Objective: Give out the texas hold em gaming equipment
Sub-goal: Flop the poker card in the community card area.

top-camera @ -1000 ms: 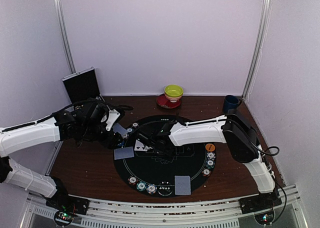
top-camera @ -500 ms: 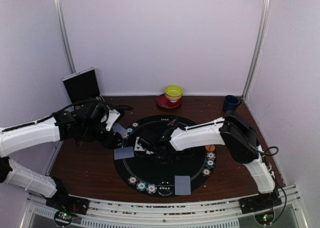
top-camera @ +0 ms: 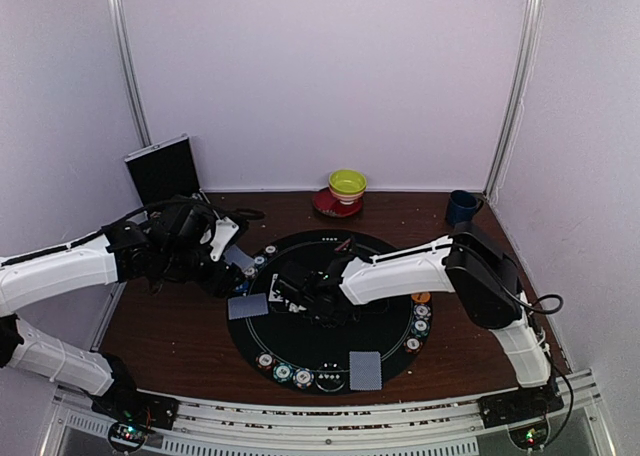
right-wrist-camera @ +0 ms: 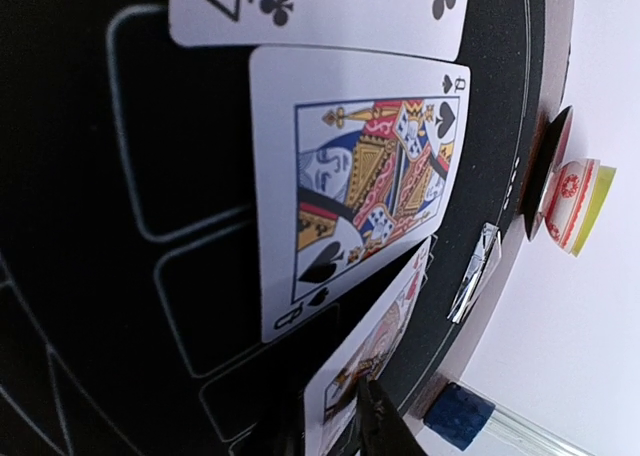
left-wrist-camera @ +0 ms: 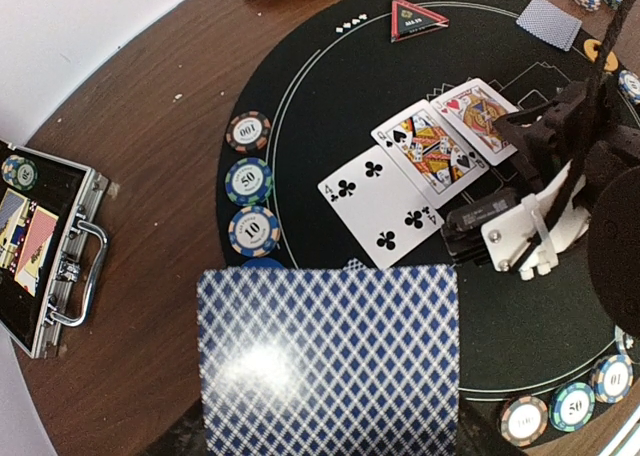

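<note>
My left gripper [top-camera: 233,257] is shut on a deck of blue-backed cards [left-wrist-camera: 330,361], held over the left edge of the round black mat [top-camera: 330,351]. The deck hides its fingers. A four of clubs [left-wrist-camera: 385,204] and a queen of spades [left-wrist-camera: 432,148] lie face up on the mat. My right gripper [top-camera: 290,288] is letting go of the edge of a red face card [right-wrist-camera: 375,366], tilted next to the queen [right-wrist-camera: 355,176]. Striped chips [left-wrist-camera: 248,181] line the mat's left rim. An orange button disc [top-camera: 421,296] sits at the right rim.
Face-down cards lie at the mat's left [top-camera: 247,306] and front [top-camera: 365,369]. More chips sit at the front rim [top-camera: 300,377] and right rim [top-camera: 420,321]. An open metal case [left-wrist-camera: 45,246] is at the left. A yellow-green bowl [top-camera: 347,184] and blue mug [top-camera: 461,207] stand at the back.
My right gripper has shifted a little toward the front and down over the mat with the red face card. The left arm and its deck have barely moved.
</note>
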You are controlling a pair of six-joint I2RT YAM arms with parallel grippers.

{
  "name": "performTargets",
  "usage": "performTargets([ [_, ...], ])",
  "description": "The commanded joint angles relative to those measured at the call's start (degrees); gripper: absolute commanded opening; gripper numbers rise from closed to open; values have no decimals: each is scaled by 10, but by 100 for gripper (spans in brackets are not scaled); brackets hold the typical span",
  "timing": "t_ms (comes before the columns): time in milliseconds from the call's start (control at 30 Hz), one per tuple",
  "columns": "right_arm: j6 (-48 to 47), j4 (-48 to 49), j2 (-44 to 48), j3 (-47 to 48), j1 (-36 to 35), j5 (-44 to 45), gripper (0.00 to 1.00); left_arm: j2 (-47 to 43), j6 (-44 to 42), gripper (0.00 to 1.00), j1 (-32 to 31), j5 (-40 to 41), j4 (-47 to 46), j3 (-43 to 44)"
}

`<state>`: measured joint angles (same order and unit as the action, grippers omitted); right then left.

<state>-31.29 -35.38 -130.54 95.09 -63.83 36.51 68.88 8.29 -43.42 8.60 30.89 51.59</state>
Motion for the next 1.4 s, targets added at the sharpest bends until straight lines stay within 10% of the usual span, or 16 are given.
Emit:
performTargets([
  [0,6,-25,33,-15,-14,-23,27,-10,5,63,5,2,-30,-4],
  [700,25,-110,117,-5,4,7,67,-16,6,63,5,1,-30,-4],
  [1100,167,-154,42,209,142,-171,97,-21,6,63,5,1,-31,-3],
  [1367,288,-108,-21,280,225,-269,100,-24,8,63,5,4,-31,-4],
])
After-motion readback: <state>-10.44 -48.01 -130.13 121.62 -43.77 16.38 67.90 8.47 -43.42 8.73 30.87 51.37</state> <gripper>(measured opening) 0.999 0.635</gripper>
